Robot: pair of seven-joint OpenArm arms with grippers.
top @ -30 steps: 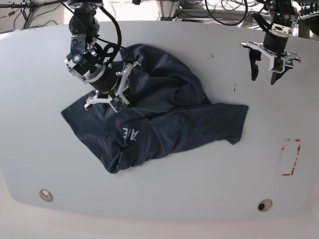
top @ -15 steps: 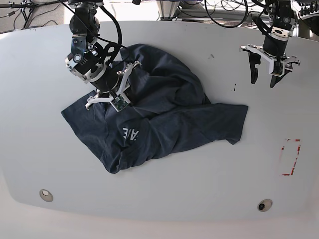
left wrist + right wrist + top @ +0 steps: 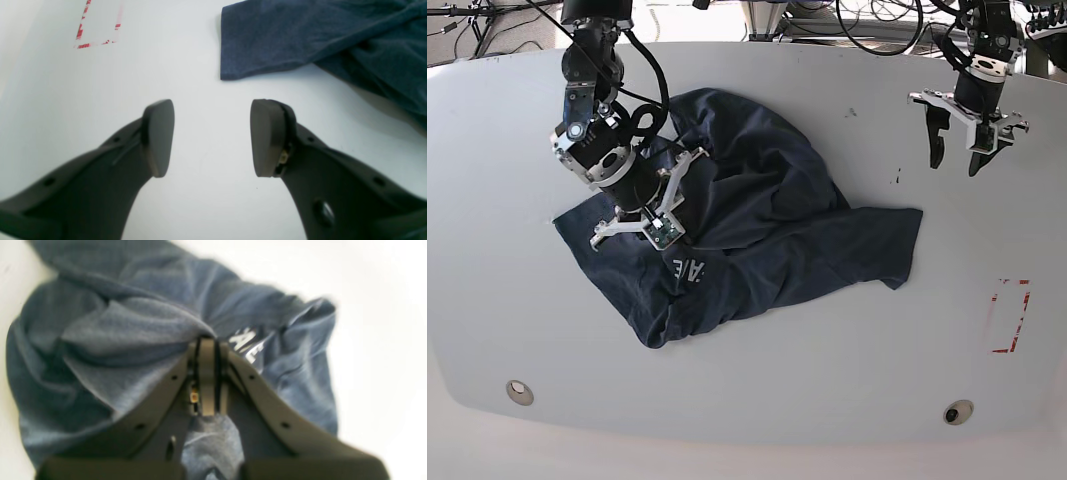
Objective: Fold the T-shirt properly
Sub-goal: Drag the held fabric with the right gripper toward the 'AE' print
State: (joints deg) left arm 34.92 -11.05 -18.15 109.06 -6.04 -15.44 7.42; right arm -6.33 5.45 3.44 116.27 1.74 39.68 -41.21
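One T-shirt (image 3: 757, 235) lies crumpled on the white desk (image 3: 827, 370), left of centre in the base view. Its long axis runs roughly across that view, from a corner at the left to a squared-off edge at the right, and a rounded hump of cloth rises toward the far side. White lettering (image 3: 691, 269) shows once, on the near-left part, seen upside down and at a slant from the base camera. A lobe of cloth hangs toward the near edge below the lettering.

The right claw (image 3: 665, 222) is clenched on a fold of the shirt just above the lettering. In the right wrist view its fingers (image 3: 206, 373) are pressed together, with bunched cloth pulled up around them and the lettering (image 3: 247, 343) just beside the tips. That view is blurred.

The left claw (image 3: 960, 158) hangs over bare desk at the far right of the base view, well apart from the shirt, released, with nothing between its two pads (image 3: 160, 136). From the left wrist view, the shirt's squared edge (image 3: 267, 43) lies beyond the tips.

One red rectangle outline (image 3: 1010, 316) marks the desk at the right. Two round fittings (image 3: 958, 412) sit near the front edge, one on each side.
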